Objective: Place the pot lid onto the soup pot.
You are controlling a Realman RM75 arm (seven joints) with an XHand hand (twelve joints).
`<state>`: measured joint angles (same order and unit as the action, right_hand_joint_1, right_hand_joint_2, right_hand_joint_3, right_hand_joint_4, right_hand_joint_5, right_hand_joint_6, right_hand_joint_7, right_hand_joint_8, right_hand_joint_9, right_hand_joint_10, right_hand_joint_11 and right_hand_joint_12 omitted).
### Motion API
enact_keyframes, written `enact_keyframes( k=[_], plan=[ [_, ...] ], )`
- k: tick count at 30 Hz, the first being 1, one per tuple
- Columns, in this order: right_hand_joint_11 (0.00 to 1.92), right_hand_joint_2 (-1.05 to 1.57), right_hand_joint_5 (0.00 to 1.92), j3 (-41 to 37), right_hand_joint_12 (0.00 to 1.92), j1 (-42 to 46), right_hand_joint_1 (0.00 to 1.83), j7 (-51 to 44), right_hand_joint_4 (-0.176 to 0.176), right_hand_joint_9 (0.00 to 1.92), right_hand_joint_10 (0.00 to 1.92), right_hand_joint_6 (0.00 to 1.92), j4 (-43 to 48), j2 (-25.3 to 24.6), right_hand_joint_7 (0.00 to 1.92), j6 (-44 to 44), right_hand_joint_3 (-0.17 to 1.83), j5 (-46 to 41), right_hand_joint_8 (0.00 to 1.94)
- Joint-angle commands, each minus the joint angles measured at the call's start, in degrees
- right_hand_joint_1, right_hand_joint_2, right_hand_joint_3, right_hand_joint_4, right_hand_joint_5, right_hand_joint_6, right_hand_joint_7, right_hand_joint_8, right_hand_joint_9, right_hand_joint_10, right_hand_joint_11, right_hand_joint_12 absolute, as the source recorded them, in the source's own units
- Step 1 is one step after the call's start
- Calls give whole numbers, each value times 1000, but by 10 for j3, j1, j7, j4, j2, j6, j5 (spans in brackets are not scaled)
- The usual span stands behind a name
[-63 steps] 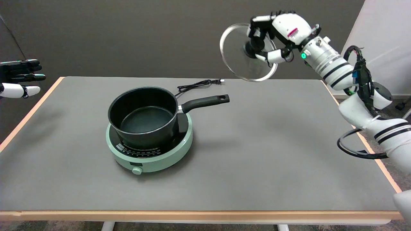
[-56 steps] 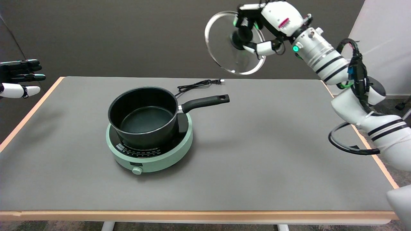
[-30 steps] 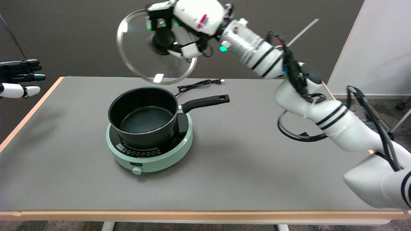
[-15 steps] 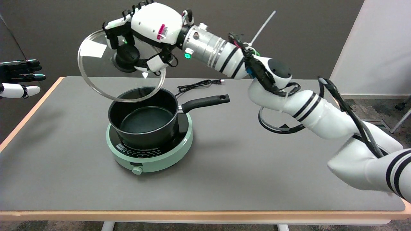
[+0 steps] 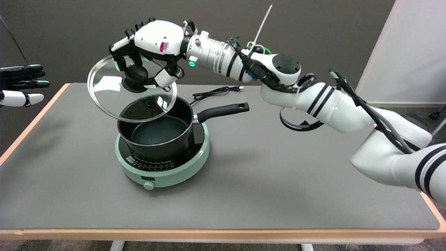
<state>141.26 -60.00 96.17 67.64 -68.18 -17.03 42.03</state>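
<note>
The right robot hand (image 5: pixel 148 52) is clamped on the black knob (image 5: pixel 136 77) of the glass pot lid (image 5: pixel 131 91), its fingers curled around the knob from above. The lid hangs in the air over the far left part of the soup pot (image 5: pixel 155 126), not touching the rim as far as the view shows. It is tilted: its far left edge sits higher, its near right edge dips toward the pot's mouth, and the knob points up and toward the camera. The lid is round with a metal rim, and the dark inside of the pot shows through the glass.

The pot stands upright on a round, pale green induction cooker (image 5: pixel 163 159), with a single knob at the cooker's near side. The pot's one long black handle (image 5: pixel 223 111) runs to the right and slightly away, ending in a hanging hole.

There is one lid, one pot and one cooker. A single black power cord (image 5: pixel 212 92) lies coiled on the counter (image 5: pixel 278 181) behind the handle, its plug toward the right.

The counter has a grey top with a light wooden edge. Behind it runs a dark wall, and a white panel stands at the right. The left robot hand (image 5: pixel 21 85) hangs in the air at the far left.
</note>
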Motion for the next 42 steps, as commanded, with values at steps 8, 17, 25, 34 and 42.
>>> enact_keyframes(
  k=[8, 17, 25, 34, 42],
  plan=[
    [643, 821, 627, 73, 1196, -81, 1361, 62, 176, 763, 1762, 1246, -83, 1, 906, -49, 679, 69, 1325],
    [638, 817, 628, 66, 1203, -87, 1361, 55, 176, 764, 1763, 1247, -64, 12, 906, -58, 688, 63, 1328],
    [639, 814, 631, 73, 1203, -89, 1361, 62, 176, 771, 1755, 1245, -25, 26, 909, -53, 690, 75, 1324],
    [650, 811, 636, 72, 1183, -89, 1362, 62, 176, 781, 1750, 1243, -13, 33, 912, -63, 693, 80, 1321],
    [654, 810, 635, 44, 1184, -118, 1362, 107, 176, 780, 1759, 1241, -73, 14, 913, -198, 693, 106, 1320]
  ],
)
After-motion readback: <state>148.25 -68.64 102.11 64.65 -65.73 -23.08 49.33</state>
